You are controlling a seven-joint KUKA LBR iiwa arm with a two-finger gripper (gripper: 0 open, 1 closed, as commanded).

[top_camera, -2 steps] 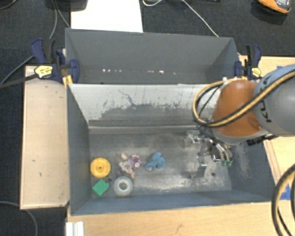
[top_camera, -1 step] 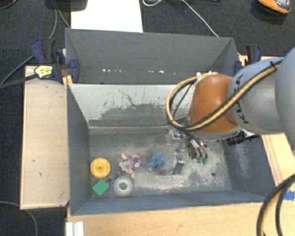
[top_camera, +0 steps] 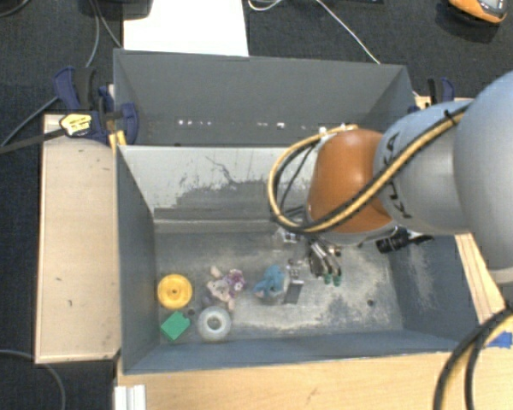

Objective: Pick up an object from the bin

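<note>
The bin [top_camera: 256, 101] holds a yellow ring [top_camera: 174, 291], green block [top_camera: 175, 325], white roll [top_camera: 214, 322] and blue toy [top_camera: 271, 282].

Dark carpet floor [top_camera: 34, 67] lies all around.

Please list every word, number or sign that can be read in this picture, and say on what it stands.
No text can be read for sure.
Dark letters on the arm's grey link: crossed by a cable, too blurred to read.
Yellow wheel, green block, white ring: no print visible.
</note>
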